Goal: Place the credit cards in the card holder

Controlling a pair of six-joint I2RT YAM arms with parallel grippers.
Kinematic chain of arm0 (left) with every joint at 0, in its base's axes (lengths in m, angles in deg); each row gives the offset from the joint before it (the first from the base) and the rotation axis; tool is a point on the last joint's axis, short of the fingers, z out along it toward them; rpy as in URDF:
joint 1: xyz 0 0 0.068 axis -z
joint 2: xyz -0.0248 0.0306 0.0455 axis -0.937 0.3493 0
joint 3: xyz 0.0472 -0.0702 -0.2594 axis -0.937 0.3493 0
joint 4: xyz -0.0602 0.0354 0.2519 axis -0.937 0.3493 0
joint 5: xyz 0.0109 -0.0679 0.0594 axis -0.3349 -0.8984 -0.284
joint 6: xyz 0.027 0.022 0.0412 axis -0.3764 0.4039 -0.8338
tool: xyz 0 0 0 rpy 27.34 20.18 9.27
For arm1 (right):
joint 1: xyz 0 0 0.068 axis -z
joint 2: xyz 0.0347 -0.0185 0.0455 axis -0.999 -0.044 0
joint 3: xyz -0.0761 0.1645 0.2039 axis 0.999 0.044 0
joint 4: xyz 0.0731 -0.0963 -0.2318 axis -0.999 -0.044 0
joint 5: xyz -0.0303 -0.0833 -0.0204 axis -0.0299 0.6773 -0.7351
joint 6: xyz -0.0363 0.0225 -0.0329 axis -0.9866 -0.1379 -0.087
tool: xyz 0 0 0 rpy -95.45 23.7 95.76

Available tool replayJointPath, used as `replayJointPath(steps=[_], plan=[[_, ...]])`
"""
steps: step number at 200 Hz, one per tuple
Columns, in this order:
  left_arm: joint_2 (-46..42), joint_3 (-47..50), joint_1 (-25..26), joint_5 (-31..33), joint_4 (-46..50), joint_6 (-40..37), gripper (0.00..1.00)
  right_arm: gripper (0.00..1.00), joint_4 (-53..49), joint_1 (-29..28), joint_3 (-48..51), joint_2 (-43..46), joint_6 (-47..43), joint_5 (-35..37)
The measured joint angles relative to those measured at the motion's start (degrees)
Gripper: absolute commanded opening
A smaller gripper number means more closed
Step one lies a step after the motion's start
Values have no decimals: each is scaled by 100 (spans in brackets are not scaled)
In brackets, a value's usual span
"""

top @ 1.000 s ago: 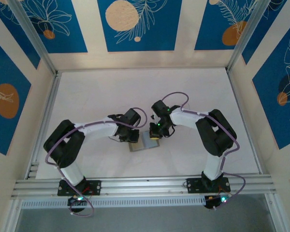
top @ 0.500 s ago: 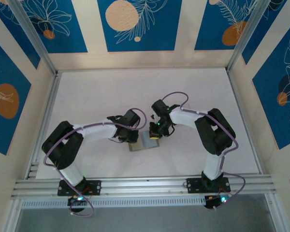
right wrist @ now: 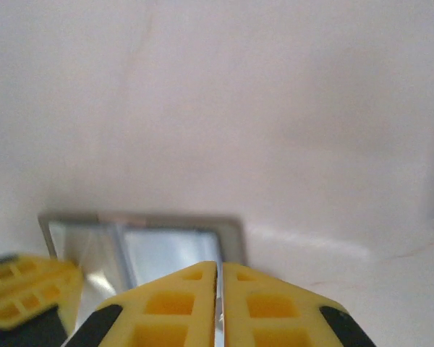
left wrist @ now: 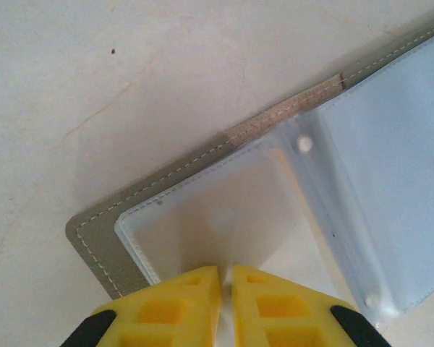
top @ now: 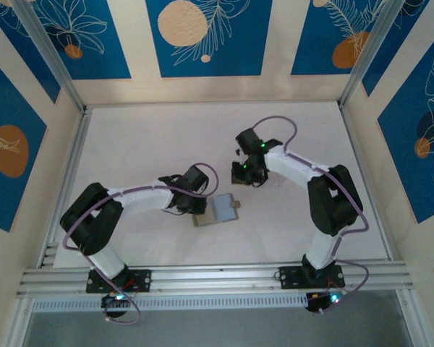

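Note:
The card holder (top: 218, 212) lies open on the table, grey cover (left wrist: 101, 238) down, with clear sleeves and a bluish-grey inside. My left gripper (top: 197, 204) is at its left edge. In the left wrist view this gripper (left wrist: 226, 278) is nearly shut over the face of a clear sleeve. My right gripper (top: 247, 179) hangs above the table, up and to the right of the holder, apart from it. In its wrist view this gripper (right wrist: 219, 271) is shut to a slim slit with nothing seen in it, and the holder (right wrist: 166, 246) lies beyond. The credit cards are hidden. A small dark piece (top: 235, 204) juts from the holder's right edge.
The pale table (top: 152, 137) is ringed by an aluminium frame, with a rail (top: 217, 276) along the near edge. Patterned blue and cream walls stand close at the back and both sides.
My right gripper has lifted off the holder's right edge and pulled back up and to the right. The small dark piece is now uncovered. The left gripper stays in place.

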Motion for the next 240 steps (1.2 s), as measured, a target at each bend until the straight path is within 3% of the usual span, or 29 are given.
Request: replayJointPath(steps=[38, 74, 147, 240], plan=[[2, 42, 22, -28, -118, 2, 14, 21, -597, 544, -667, -72, -199, 1329], [2, 72, 26, -37, -221, 4, 13, 24, -1003, 564, -837, -490, -365, 2133], [0, 96, 26, -39, -278, 4, 13, 24, -1207, 428, -968, -1038, -426, 2857], [2, 98, 28, -44, -284, 22, 13, 17, -1263, 354, -1108, -1196, -494, 3375]])
